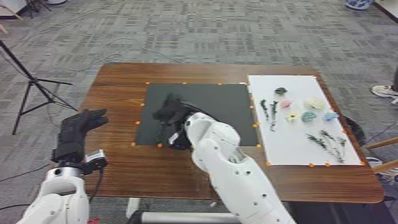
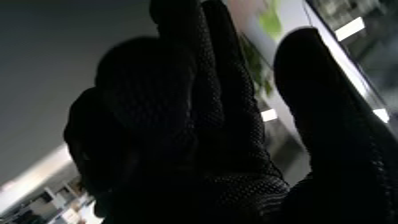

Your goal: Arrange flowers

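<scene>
The black-gloved right hand [image 1: 170,114] is held loosely open, seemingly empty, over the rectangular black mat [image 1: 213,92]; to its right, slender green sprigs [image 1: 318,141] should be pinched gently, low down.

Flowers [image 1: 308,116] and sprigs [image 1: 274,114] lie on the sheet [image 1: 289,150], right of the table's [image 1: 115,95] mat [image 1: 218,92].

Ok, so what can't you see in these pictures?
Head view: if anything lies under the right hand on the black mat; the hand covers that spot.
Head view: the petals of the yellow flower; too small.
Head view: the top of the tripod beside the table; cut off by the left edge.
Right wrist view: all of the green thing; the right hand hides part.
</scene>
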`<state>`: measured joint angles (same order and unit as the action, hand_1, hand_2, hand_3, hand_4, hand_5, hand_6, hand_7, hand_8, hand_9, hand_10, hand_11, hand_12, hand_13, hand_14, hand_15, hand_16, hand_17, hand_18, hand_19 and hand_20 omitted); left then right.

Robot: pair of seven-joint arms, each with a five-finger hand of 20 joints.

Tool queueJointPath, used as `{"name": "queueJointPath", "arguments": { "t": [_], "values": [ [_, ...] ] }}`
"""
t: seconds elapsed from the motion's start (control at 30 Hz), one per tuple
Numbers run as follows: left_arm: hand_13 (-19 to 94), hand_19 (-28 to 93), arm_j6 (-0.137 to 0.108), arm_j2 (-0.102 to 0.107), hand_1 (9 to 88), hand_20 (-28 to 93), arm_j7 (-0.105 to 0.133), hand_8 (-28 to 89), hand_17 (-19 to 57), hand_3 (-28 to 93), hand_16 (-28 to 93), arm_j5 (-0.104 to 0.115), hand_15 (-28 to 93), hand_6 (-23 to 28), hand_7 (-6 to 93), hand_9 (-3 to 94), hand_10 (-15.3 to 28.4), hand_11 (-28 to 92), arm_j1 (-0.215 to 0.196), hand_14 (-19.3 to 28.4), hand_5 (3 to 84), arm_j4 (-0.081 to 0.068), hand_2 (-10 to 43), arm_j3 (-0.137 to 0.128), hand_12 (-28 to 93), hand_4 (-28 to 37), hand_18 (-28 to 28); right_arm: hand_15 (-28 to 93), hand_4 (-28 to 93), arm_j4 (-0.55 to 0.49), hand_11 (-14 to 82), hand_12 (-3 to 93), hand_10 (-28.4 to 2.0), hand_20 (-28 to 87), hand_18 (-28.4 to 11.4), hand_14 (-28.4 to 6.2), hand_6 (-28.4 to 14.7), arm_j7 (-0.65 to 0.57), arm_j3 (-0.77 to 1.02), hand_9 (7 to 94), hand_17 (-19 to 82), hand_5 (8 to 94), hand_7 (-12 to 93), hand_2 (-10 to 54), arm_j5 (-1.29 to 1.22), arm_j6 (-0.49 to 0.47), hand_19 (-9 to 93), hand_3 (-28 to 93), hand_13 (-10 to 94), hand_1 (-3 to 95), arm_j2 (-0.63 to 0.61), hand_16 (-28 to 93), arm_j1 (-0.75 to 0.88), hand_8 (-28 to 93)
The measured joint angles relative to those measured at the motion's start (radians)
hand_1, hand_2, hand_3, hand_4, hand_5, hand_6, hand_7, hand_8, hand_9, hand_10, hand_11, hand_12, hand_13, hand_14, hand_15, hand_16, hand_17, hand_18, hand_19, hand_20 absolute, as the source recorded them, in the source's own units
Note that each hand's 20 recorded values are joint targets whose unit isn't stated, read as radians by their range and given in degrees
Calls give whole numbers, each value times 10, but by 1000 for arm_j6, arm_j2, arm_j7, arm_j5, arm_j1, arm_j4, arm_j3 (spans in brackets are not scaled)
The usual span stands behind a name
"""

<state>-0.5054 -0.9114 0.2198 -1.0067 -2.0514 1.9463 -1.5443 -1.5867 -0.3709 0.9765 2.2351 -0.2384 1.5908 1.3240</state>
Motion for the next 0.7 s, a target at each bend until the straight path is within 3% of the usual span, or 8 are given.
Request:
{"name": "queueJointPath", "arguments": {
  "t": [0.1, 0.2, 0.33, 0.43, 0.5, 0.57, 0.7],
  "values": [
    [473, 77, 0, -1, 220, 194, 0, -86, 114, 692, -28, 0, 265, 23, 171, 645, 154, 231, -1, 183, 646, 1, 277, 0, 161, -283, 106, 472, -84, -38, 99, 139, -155, 495, -179, -70, -28, 56, -11, 748, 576, 680, 134, 114, -104, 87, 932, 598, 898, 260, -29, 347, 1, -45],
    [473, 81, 0, -5, 220, 195, 0, -84, 113, 694, -30, 0, 268, 29, 169, 636, 155, 234, -3, 184, 636, 4, 276, -4, 167, -283, 107, 489, -69, -87, 91, 135, -161, 461, -200, -98, -36, 124, -11, 682, 523, 626, 131, 111, -204, 99, 929, 578, 847, 272, -57, 334, 13, -45],
    [465, 84, -3, -11, 219, 192, 0, -82, 112, 696, -35, 0, 265, 31, 165, 620, 152, 238, -18, 184, 622, 17, 275, -20, 163, -283, 108, 481, -67, -204, 86, 147, -173, 427, -237, -156, -42, 132, -3, 634, 374, 582, 137, 23, -246, 1, 822, 622, 709, 280, -116, 292, 45, -48],
    [457, 86, -9, -12, 229, 191, -1, -81, 111, 693, -36, 0, 257, 34, 162, 602, 149, 245, -37, 180, 604, 31, 242, -39, 160, -283, 108, 471, -108, -317, 92, 160, -176, 454, -235, -156, -55, 153, 28, 623, 335, 549, 130, -67, -236, -39, 760, 657, 672, 271, -191, 278, 80, -50],
    [456, 86, -17, -12, 238, 189, -1, -81, 111, 698, -35, 0, 256, 35, 163, 596, 148, 249, -52, 180, 599, 40, 200, -54, 155, -281, 108, 473, -116, -390, 101, 169, -177, 466, -235, -153, -65, 191, 76, 621, 332, 550, 127, -92, -202, -30, 751, 663, 671, 268, -250, 277, 108, -47],
    [455, 83, -25, -12, 250, 188, -1, -81, 111, 699, -35, 0, 254, 35, 163, 593, 148, 251, -65, 179, 596, 45, 177, -63, 153, -276, 107, 481, -128, -450, 117, 175, -176, 477, -236, -151, -66, 239, 138, 631, 332, 557, 135, -95, -148, 19, 749, 664, 672, 269, -312, 280, 137, -45],
    [455, 80, -30, -12, 259, 189, -6, -81, 112, 697, -34, -1, 254, 36, 164, 590, 148, 254, -83, 179, 593, 50, 160, -71, 150, -266, 107, 505, -142, -530, 149, 189, -176, 494, -237, -149, -64, 276, 297, 652, 333, 565, 145, -95, -67, 206, 768, 658, 672, 276, -439, 287, 205, -43]
  ]
}}
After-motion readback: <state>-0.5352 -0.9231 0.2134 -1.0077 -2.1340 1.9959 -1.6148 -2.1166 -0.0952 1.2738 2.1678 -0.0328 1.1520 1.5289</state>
